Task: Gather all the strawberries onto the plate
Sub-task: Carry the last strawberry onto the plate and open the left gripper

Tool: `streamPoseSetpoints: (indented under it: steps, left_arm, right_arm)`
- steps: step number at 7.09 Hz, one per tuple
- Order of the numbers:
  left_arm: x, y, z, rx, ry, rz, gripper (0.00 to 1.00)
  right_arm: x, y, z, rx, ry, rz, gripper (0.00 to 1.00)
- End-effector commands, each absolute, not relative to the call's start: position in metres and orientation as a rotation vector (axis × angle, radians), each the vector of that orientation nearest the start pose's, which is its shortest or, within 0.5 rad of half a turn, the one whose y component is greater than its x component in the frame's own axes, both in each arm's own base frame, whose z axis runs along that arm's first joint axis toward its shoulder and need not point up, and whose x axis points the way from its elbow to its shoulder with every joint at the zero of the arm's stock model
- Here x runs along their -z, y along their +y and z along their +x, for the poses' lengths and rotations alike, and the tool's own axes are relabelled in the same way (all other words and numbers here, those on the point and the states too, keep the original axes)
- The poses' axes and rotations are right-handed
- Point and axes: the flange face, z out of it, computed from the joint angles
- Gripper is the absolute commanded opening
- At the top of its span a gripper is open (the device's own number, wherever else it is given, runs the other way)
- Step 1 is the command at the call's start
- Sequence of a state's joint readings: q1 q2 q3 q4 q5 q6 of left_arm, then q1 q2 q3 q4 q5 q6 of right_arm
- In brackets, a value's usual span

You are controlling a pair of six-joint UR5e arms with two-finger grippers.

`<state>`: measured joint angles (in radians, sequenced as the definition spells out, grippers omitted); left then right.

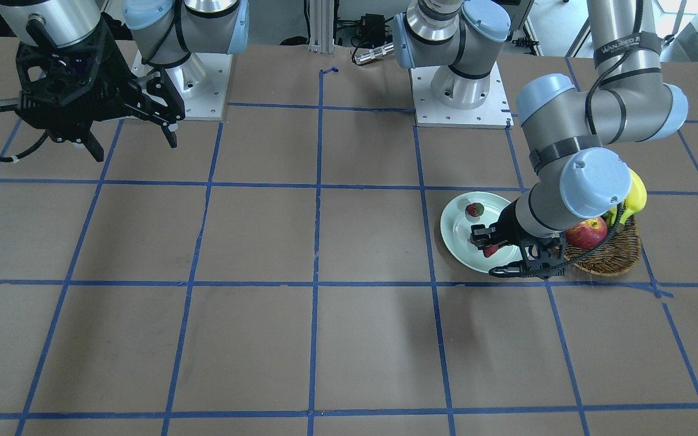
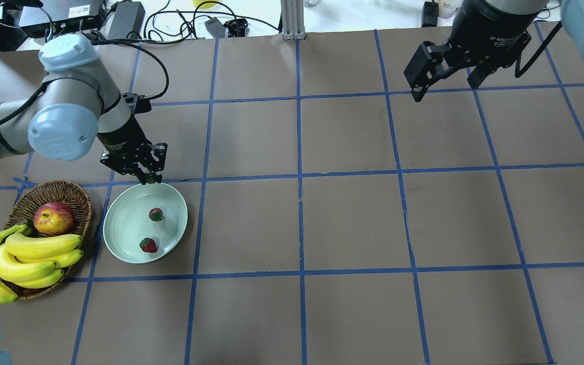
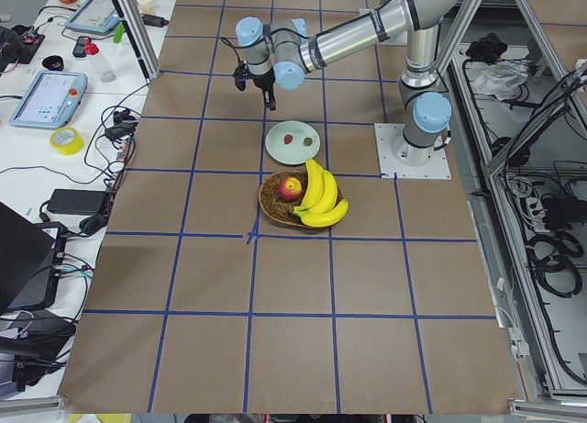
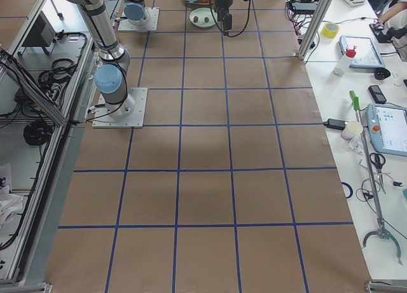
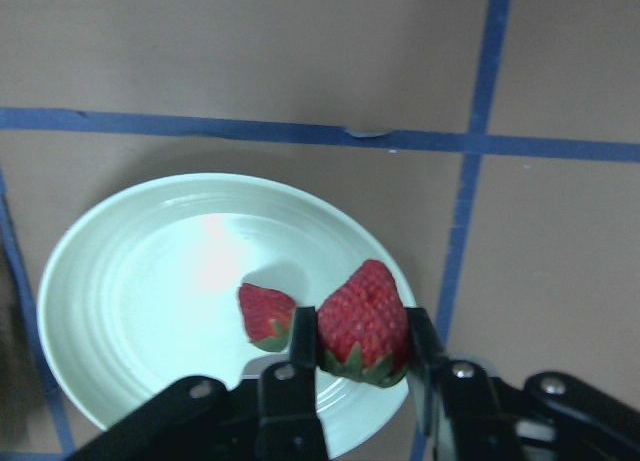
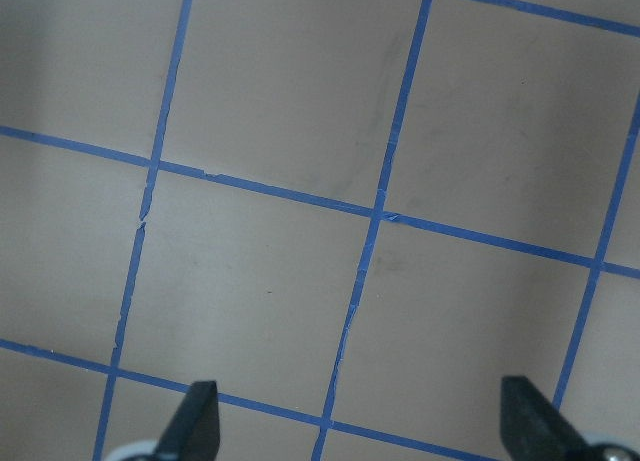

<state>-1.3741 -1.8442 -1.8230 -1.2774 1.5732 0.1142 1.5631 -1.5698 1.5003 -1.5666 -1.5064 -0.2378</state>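
Observation:
The pale green plate (image 2: 124, 228) sits on the table to the right of a wicker basket. Two strawberries lie on it, one in the middle (image 2: 155, 214) and one near its front edge (image 2: 148, 245). My left gripper (image 2: 151, 175) hangs over the plate's far rim and is shut on a third strawberry (image 5: 365, 321), held just above the plate (image 5: 130, 301). One lying strawberry (image 5: 266, 314) shows beside it in the left wrist view. My right gripper (image 2: 444, 83) is open and empty, high over the far right of the table, and the right wrist view shows bare table between its fingertips (image 6: 200, 416).
A brown wicker basket (image 2: 76, 188) stands left of the plate with a red-yellow apple (image 2: 53, 218) and a bunch of bananas (image 2: 18, 253) in it. Blue tape lines grid the brown table. Cables and equipment lie beyond the far edge.

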Motion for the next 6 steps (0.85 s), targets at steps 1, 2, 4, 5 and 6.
streamPoseSetpoints:
  steps: [1,2,4,5,6]
  left_arm:
    - [-0.208,-0.515,-0.007,-0.519,3.156,-0.151,0.00]
    - [-0.207,-0.515,-0.005,-0.495,3.159,-0.127,0.00]
    - [-0.207,-0.514,0.000,-0.504,3.111,-0.091,1.00]
    - [-0.211,-0.515,0.001,-0.490,3.109,-0.090,1.00]
    - [-0.224,-0.518,-0.001,-0.442,3.116,-0.091,1.00]
  right_arm:
    - [-0.522,-0.499,0.136,0.113,3.063,-0.357,1.00]
    - [-0.523,-0.498,0.136,0.115,3.063,-0.355,1.00]
    - [-0.522,-0.499,0.136,0.113,3.063,-0.357,1.00]
    - [-0.522,-0.499,0.136,0.113,3.063,-0.357,1.00]
    - [-0.523,-0.498,0.136,0.113,3.063,-0.357,1.00]
